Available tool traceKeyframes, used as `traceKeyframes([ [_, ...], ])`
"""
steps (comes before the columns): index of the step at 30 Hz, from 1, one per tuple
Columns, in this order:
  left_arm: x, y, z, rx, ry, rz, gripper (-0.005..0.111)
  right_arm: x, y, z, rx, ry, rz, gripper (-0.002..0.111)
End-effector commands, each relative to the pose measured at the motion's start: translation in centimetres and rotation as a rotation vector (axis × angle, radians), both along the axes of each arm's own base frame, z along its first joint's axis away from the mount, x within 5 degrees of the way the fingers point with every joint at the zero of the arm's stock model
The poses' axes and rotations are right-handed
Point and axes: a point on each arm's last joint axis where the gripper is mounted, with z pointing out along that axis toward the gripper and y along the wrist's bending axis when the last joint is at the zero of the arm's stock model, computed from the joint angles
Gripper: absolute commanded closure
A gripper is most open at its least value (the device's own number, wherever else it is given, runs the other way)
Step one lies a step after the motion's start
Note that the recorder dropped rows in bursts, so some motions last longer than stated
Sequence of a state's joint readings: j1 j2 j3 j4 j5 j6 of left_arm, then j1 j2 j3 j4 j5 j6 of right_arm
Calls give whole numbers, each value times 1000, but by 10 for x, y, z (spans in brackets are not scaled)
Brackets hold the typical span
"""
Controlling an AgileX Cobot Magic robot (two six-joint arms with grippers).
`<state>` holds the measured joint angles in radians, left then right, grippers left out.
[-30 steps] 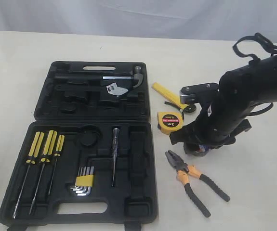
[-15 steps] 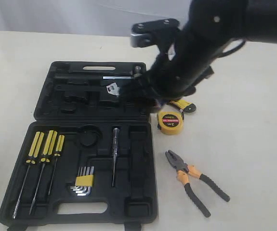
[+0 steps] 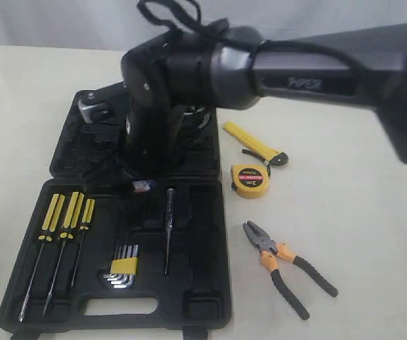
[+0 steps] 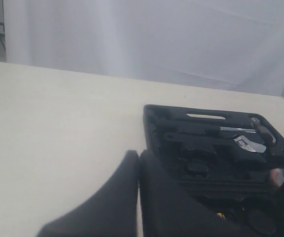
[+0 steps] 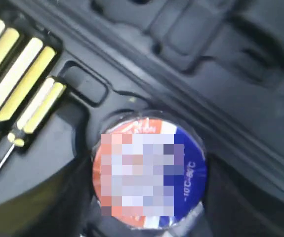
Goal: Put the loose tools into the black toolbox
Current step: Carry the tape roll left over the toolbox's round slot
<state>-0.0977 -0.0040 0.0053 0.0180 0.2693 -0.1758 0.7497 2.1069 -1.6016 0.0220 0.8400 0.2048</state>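
Note:
My right gripper point(image 3: 141, 185) is shut on the dark tape roll point(image 5: 149, 173) with its white, red and blue label, its fingers point(image 5: 240, 202) on either side. It hangs low over the round recess of the open black toolbox point(image 3: 207, 234), near the hinge. On the table to the right of the box lie the yellow utility knife point(image 3: 249, 142), the yellow-black tape measure point(image 3: 250, 178) and the pliers point(image 3: 284, 265) with orange-black handles. My left gripper point(image 4: 139, 163) is shut and empty, off to the left of the toolbox point(image 4: 201, 143); the exterior view does not show it.
Yellow-handled screwdrivers point(image 3: 65, 219), hex keys point(image 3: 122, 273) in a yellow holder and a slim tester screwdriver point(image 3: 168, 227) sit in the box's lower half. My right arm point(image 3: 295, 67) spans the table from the right and covers much of the lid.
My right arm has swung left from beside the tape measure, across the lid, to above the box's lower half, carrying the tape roll. The other tools have not moved.

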Motion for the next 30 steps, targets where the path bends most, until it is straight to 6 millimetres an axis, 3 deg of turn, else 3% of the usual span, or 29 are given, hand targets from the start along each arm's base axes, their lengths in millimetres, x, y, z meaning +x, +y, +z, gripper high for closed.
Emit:
traceKeyframes([
  [1,0,0,1,5,-1,-5,107,1,20,-19,-24,4,47,106],
  [14,0,0,1,5,-1,-5,107,-3,26,-28,-63,20,71,105],
  [17,0,0,1,3,-1,-6,107,-2,25,-28,-68,16,74,92],
  [24,0,0,1,-4,0,-6,107,-2,25,-28,-73,11,77,44],
  [30,0,0,1,-4,0,-6,107,-2,25,-27,-71,8,79,41],
])
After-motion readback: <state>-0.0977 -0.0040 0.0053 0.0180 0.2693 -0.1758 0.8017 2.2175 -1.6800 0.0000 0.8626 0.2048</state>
